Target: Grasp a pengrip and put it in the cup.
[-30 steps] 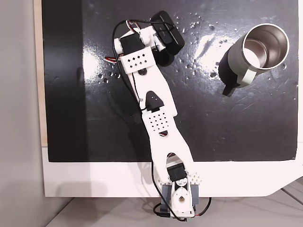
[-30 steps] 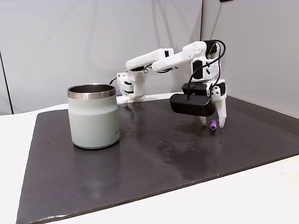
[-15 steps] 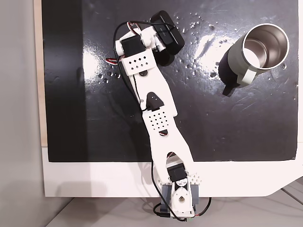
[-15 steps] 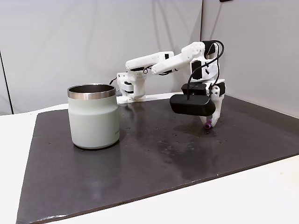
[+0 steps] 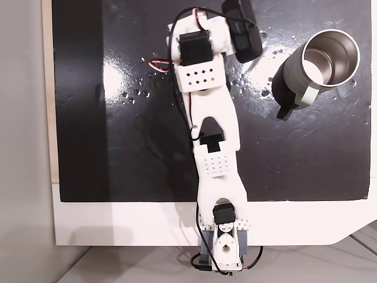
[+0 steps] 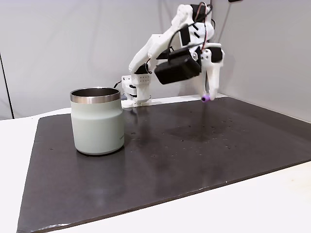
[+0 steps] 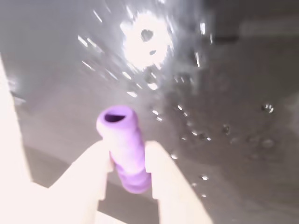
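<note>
— In the lower middle of the wrist view: gripper (image 7: 127, 161), clamped on the pengrip (image 7: 124, 147). Pale fingers (image 7: 88, 170) pressing it from both sides, hollow end tilted up and toward the top of the frame.

— And in the side-on fixed view?

— Upper right there: gripper (image 6: 208, 96) lifted well above the mat (image 6: 194, 145), fingers pointing down, pengrip (image 6: 206, 98) showing as a small purple dot at the tips. Not touching the mat.

— From above?

— Top centre of the frame: white arm (image 5: 212, 135) stretched up from the base at the bottom edge, black wrist housing (image 5: 241, 32) at the top. Fingertips and pengrip hidden under the arm there.

— The cup?

— Upper right of the top-down fixed view (image 5: 321, 65), upright on the black mat (image 5: 118, 147), shiny inside showing, pale handle pointing toward lower left. In the side-on view, left of centre (image 6: 97, 121), well apart from the gripper.

— Anything else?

— Glints and droplets on the mat (image 7: 224, 116) beneath the gripper in the wrist view, blurred. White table (image 5: 118, 224) around the mat.
</note>
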You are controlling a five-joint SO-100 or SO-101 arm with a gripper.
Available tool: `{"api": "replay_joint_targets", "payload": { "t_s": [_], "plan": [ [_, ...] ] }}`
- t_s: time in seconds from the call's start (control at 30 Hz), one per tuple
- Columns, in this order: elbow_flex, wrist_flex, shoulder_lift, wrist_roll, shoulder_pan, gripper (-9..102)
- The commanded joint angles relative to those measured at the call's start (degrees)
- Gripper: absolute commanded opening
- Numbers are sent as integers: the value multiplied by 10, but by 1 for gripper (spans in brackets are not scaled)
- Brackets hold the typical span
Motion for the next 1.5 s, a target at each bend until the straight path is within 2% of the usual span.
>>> {"api": "replay_joint_targets", "payload": {
  "t_s": [0.0, 0.23, 0.67, 1.1, 1.47],
  "plan": [
    [-4, 7, 77, -6, 51, 0],
    [5, 8, 165, -36, 162, 0],
    [163, 8, 338, -150, 322, 0],
    [178, 5, 296, -243, 417, 0],
    [112, 5, 178, -243, 388, 0]
  ]
}}
